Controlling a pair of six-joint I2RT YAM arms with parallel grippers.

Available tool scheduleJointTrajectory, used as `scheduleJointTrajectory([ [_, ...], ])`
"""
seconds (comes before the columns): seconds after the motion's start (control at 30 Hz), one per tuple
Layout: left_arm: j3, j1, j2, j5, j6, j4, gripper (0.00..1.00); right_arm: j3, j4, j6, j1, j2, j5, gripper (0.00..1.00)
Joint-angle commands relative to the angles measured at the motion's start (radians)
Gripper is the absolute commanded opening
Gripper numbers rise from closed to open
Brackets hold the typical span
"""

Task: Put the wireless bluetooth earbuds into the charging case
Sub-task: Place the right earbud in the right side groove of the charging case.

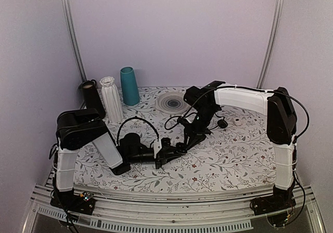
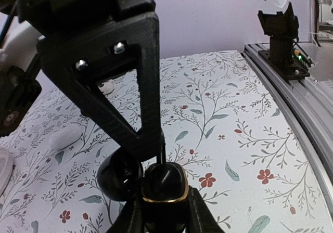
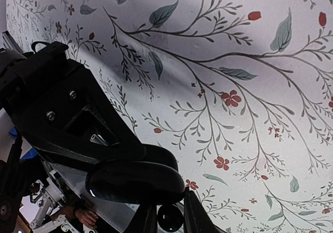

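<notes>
The black charging case (image 2: 164,183), gold-rimmed and with its lid (image 2: 118,177) hinged open to the left, sits clamped between my left gripper's (image 2: 165,213) fingers just above the floral cloth. From above, my right gripper's black finger (image 2: 125,92) reaches down, its tip at the case's open mouth. In the right wrist view the right gripper (image 3: 170,220) is part open near a small round black earbud (image 3: 170,215), right beside the case's lid (image 3: 135,183). In the top view the left gripper (image 1: 167,153) and right gripper (image 1: 183,145) meet at mid-table. No other earbud is visible.
At the back left stand a teal cup (image 1: 129,86), a white ribbed vase (image 1: 111,99) and a black cylinder (image 1: 92,98). A spiral disc (image 1: 173,102) lies at the back centre. A black knob (image 1: 222,124) and a small white object (image 1: 238,122) lie to the right. A white oval pebble (image 2: 65,137) lies beyond the case.
</notes>
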Motion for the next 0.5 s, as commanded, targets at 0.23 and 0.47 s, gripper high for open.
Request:
scheduleJointTrajectory([
  [0.23,0.067,-0.018,0.022,0.041,-0.045,0.108,0.00,0.017,0.120,0.055,0.007,-0.010,0.041,0.25],
  [0.47,0.077,-0.017,0.034,0.041,-0.065,0.120,0.00,0.008,0.134,0.082,0.009,-0.024,0.058,0.25],
])
